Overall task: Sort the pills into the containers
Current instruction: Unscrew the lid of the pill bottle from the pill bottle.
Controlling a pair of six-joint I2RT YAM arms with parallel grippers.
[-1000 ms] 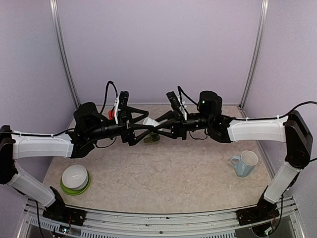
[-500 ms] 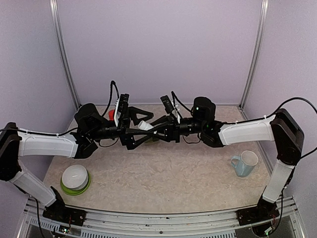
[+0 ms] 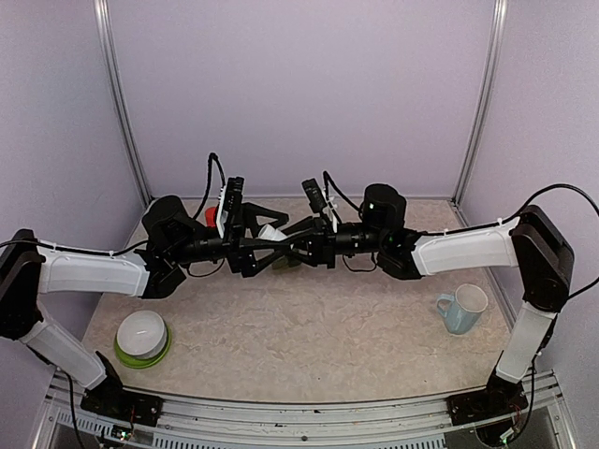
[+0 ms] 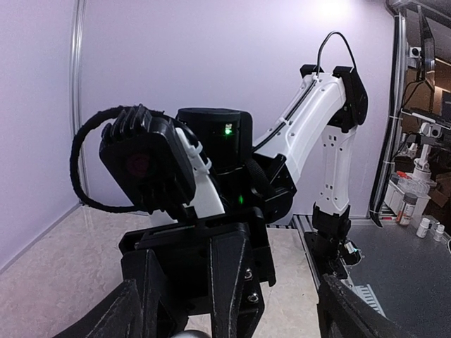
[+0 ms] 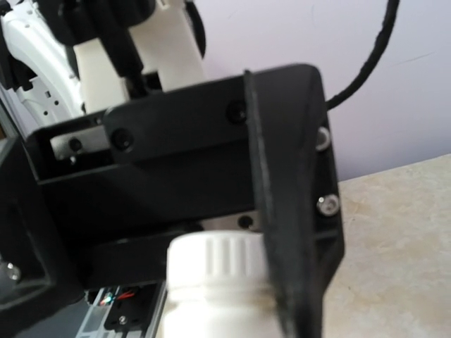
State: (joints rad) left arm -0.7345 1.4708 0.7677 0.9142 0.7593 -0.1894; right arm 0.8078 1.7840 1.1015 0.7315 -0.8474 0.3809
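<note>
The containers (image 3: 286, 264), a dark green strip of joined compartments, are found on the table (image 3: 328, 337) near its far middle. They lie directly beneath the point where the two arms meet and are largely hidden by them. No loose pills can be made out. They are judged to be inside the white bottle (image 5: 211, 282), which is held in the air well above the table.

That bottle is pinched by the right gripper (image 3: 292, 245) below its ribbed cap. Its long axis is laid roughly along the line of the two arms, with the cap turned away from the right wrist and toward the left gripper (image 3: 265, 236). The left gripper's fingers (image 4: 116, 313) are spread wide to either side of the cap end. Whether the cap is already touched cannot be told.

The coming move is judged to turn on this head-on alignment: the cap lies straight ahead of the left fingers, so the left arm is the one placed to close on it and twist.

Farther out, an orange-red bottle (image 3: 211, 216) is seen behind the left wrist. A white bowl (image 3: 142, 332) on a green plate stands near left, and a pale blue mug (image 3: 461, 309) near right.
</note>
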